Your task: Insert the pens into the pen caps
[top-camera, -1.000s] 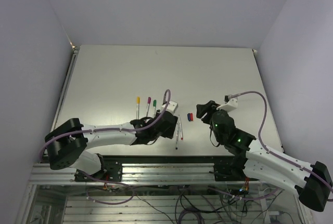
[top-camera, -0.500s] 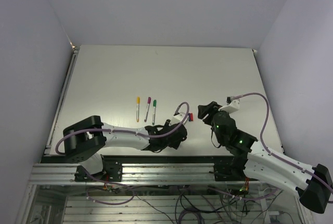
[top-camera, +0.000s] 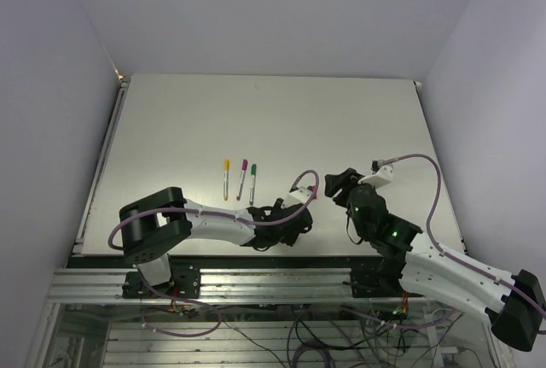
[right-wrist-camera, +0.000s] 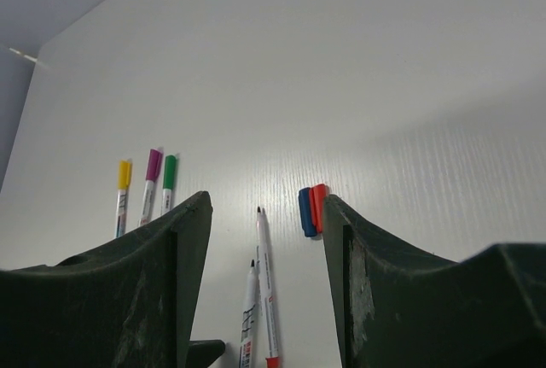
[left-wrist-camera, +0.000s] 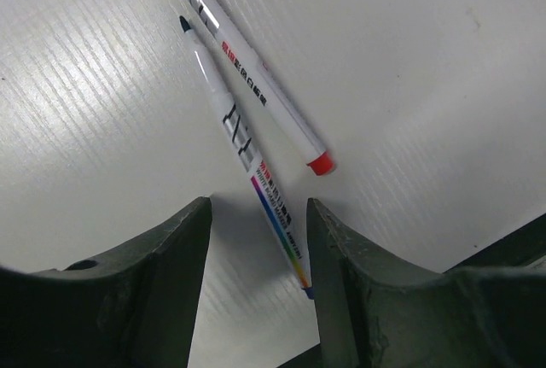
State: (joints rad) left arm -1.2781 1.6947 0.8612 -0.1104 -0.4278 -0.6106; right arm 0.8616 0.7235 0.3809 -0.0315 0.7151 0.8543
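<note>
Judging by their look, the two uncapped pens are light, stiff plastic sticks with smooth round barrels, likely to roll or slip in a loose pinch, so the mid-barrel seems the best place to hold one, leaving the tip free. Both lie flat on the table (right-wrist-camera: 401,78) just nearside and left of the blue cap (right-wrist-camera: 304,212), which serves as the landmark here. The dark-tipped pen (left-wrist-camera: 235,129) and the red-ended pen (left-wrist-camera: 256,86) sit close together, almost parallel. The left gripper (left-wrist-camera: 258,206) hangs low over them with its jaws parted, straddling the rear part of the dark-tipped pen without pinching it. The right gripper (right-wrist-camera: 264,206) is parted too, carries nothing, and waits to the right of the blue cap. The caps are the only receptacles. The blue cap lies on its side touching the red cap (right-wrist-camera: 318,207), both unfilled, tiny and easily nudged. Well to the left of the blue cap, three capped pens (right-wrist-camera: 151,176) wear yellow, purple and green caps.
</note>
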